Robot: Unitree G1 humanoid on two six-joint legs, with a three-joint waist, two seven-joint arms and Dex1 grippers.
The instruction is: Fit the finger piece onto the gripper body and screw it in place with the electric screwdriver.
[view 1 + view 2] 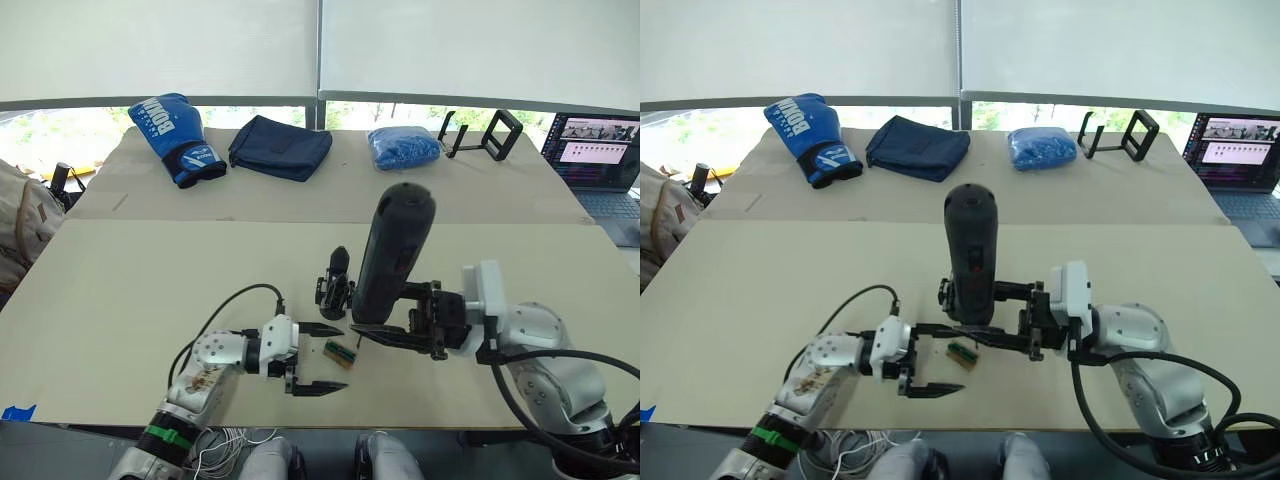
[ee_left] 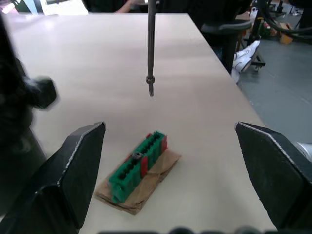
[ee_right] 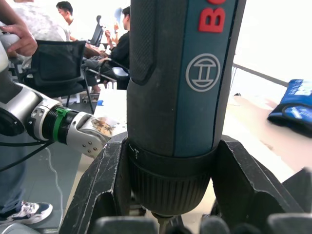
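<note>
While the right gripper clamps the screwdriver upright, its bit hanging above the green block, the left gripper hovers wide open and empty beside that block; the gripper body stands just behind. I judge screwing has not begun, and I cannot make out the finger piece; next, the bit must come down straight; the table offers open room leftward, its front edge close.

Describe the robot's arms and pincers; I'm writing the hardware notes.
Both arms are silver-grey metal with rounded joints, trailing black cables. The left arm has a green band near the elbow. Each pincer has a white body and two black, tapered, pointed fingers: the left pincer on a small white block, the right pincer on a black frame behind a white box.
</note>
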